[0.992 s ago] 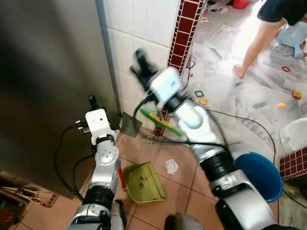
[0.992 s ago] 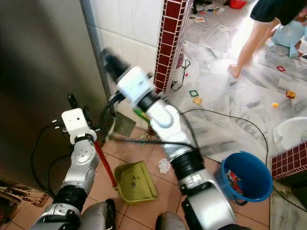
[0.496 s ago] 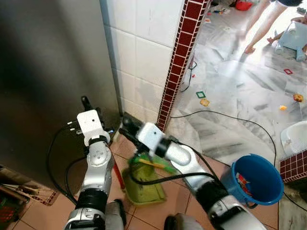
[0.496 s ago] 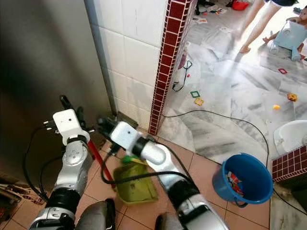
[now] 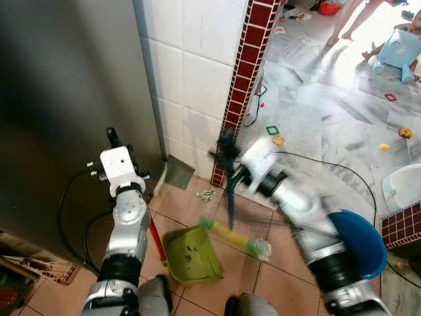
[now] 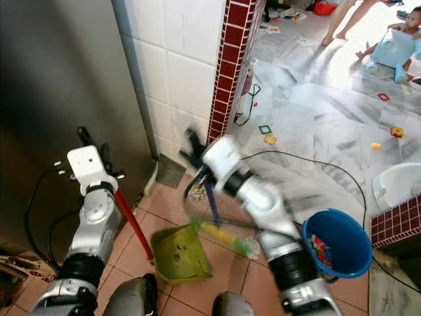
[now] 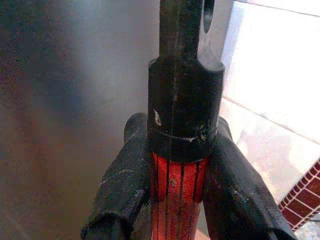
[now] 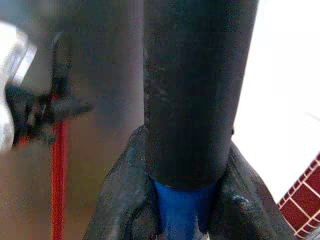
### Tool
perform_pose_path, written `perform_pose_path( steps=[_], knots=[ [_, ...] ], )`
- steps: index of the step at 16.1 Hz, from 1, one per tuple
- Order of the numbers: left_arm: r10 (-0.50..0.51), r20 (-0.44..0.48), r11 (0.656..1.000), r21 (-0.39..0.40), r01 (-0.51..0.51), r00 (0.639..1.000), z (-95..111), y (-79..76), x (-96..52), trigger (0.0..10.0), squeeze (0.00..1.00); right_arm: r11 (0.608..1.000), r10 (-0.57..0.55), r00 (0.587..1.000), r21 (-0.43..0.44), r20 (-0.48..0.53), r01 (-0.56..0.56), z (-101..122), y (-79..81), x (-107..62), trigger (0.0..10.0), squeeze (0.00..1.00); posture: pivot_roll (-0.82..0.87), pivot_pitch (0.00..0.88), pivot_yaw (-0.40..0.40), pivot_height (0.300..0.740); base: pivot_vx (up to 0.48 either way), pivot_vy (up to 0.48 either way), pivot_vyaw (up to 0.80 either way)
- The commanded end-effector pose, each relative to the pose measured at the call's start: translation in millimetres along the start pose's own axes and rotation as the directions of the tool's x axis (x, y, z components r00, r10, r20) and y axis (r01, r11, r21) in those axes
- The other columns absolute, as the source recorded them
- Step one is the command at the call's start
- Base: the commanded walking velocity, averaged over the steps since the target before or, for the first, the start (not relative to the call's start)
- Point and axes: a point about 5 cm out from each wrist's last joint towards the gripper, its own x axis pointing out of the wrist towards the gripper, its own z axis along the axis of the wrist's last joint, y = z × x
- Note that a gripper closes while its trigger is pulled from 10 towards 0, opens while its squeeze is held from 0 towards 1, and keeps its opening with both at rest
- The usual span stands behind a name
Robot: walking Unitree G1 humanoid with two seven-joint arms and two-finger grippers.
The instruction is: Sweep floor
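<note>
My left gripper [image 5: 113,139] is shut on the black-capped red handle [image 7: 176,182] of a green dustpan [image 5: 191,253], which rests on the terracotta tiles in front of me. Its fingers [image 7: 125,185] clamp both sides of the handle. My right gripper [image 5: 225,149] is shut on the black grip [image 8: 195,100] of a blue-handled broom [image 5: 230,197]. The green and yellow broom head [image 5: 231,237] lies blurred on the floor just right of the dustpan. A whitish scrap [image 5: 263,249] sits at the head's far end. Small litter [image 5: 207,195] lies near the pillar's foot.
A steel door [image 5: 66,99] and white tiled wall [image 5: 197,72] stand close ahead, with a red-tiled pillar [image 5: 247,79]. A blue bucket [image 5: 358,240] sits to the right. A black cable [image 5: 329,168] crosses the marble floor. A person's legs [image 5: 345,20] show far back.
My right arm has swung to the right with the broom. The broom head has gone from over the dustpan to the floor on its right. The left arm holds still.
</note>
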Motion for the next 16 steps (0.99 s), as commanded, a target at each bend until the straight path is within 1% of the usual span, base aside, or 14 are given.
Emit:
perform_pose_path(
  steps=[1,2,3,4,5,6,8,9,10,11,12,13,15,16],
  knots=[
    [-0.016,0.003,1.0,0.003,0.016,1.0,3,-4.4,2.3,10.0,0.0,1.0,0.008,0.997,0.01,0.071,-0.009,21,-5.9,4.2,10.0,0.0,-0.09,0.063,-0.009,0.74,0.0,0.0,0.0],
    [-0.02,0.003,1.0,0.009,0.02,1.0,3,-4.3,3.4,10.0,0.0,1.0,0.008,0.997,0.024,0.079,-0.01,29,-10.9,4.9,10.0,0.0,-0.09,0.057,-0.007,0.74,0.0,0.0,0.0],
    [-0.019,0.002,1.0,0.012,0.019,1.0,3,-4.0,4.0,10.0,0.0,1.0,-0.004,0.996,0.015,0.09,0.002,33,-14.3,5.9,10.0,0.0,-0.09,0.054,-0.005,0.74,0.0,0.0,0.0],
    [-0.01,0.007,1.0,0.021,0.009,1.0,4,-2.1,5.9,10.0,0.0,0.995,-0.085,0.987,-0.042,0.138,0.092,46,-27.6,11.1,10.0,0.0,-0.09,0.048,-0.005,0.74,0.0,0.0,0.0],
    [0.002,0.022,1.0,0.021,-0.003,1.0,7,-0.9,6.7,10.0,0.0,0.99,-0.115,0.98,-0.064,0.159,0.127,54,-31.6,13.4,10.0,0.0,-0.08,0.044,-0.007,0.74,0.0,0.0,0.0],
    [0.009,0.048,1.0,0.011,-0.01,0.999,12,-0.1,6.2,10.0,0.0,0.976,-0.145,0.97,-0.132,0.197,0.173,63,-34.2,17.4,10.0,0.0,-0.07,0.041,-0.009,0.74,0.0,0.0,0.0],
    [0.003,0.055,1.0,0.015,-0.004,0.998,11,0.5,3.3,10.0,0.0,0.957,-0.166,0.962,-0.199,0.218,0.211,67,-35.1,20.3,10.0,0.0,-0.06,0.039,-0.012,0.74,0.0,0.0,0.0],
    [-0.002,0.055,1.0,0.022,0.001,0.998,10,1.3,1.9,10.0,0.0,0.935,-0.183,0.959,-0.262,0.216,0.237,67,-36.0,20.6,10.0,0.0,-0.06,0.035,-0.013,0.74,0.0,0.0,0.0],
    [-0.032,0.028,0.999,0.019,0.031,0.999,6,0.4,-0.6,10.0,0.0,0.903,-0.229,0.956,-0.326,0.185,0.28,60,-39.6,18.9,10.0,0.0,-0.06,0.033,-0.014,0.74,0.0,0.0,0.0],
    [-0.071,0.001,0.997,0.024,0.071,0.997,1,-1.4,-2.6,10.0,0.0,0.88,-0.28,0.948,-0.353,0.151,0.316,52,-43.7,15.9,10.0,0.0,-0.06,0.032,-0.014,0.74,0.0,0.0,0.0],
    [-0.111,-0.019,0.993,0.028,0.112,0.994,-2,-3.4,-4.2,10.0,0.0,0.861,-0.321,0.94,-0.378,0.115,0.341,44,-46.3,12.7,10.0,0.0,-0.06,0.033,-0.013,0.74,0.0,0.0,0.0],
    [-0.121,-0.025,0.992,0.026,0.122,0.992,-3,-3.9,-4.7,10.0,0.0,0.852,-0.334,0.937,-0.392,0.105,0.347,42,-47.1,11.5,10.0,0.0,-0.06,0.033,-0.012,0.74,0.0,0.0,0.0],
    [-0.18,-0.071,0.982,0.046,0.183,0.981,-10,-7.6,-5.3,10.0,0.0,0.84,-0.371,0.926,-0.402,0.067,0.365,30,-45.7,7.4,10.0,0.0,-0.07,0.031,-0.007,0.74,0.0,0.0,0.0],
    [-0.225,-0.085,0.972,0.051,0.23,0.971,-11,-13.6,-5.5,10.0,0.0,0.833,-0.398,0.917,-0.404,0.035,0.378,22,-45.2,5.9,10.0,0.0,-0.07,0.03,-0.007,0.74,0.0,0.0,0.0]
  ],
)
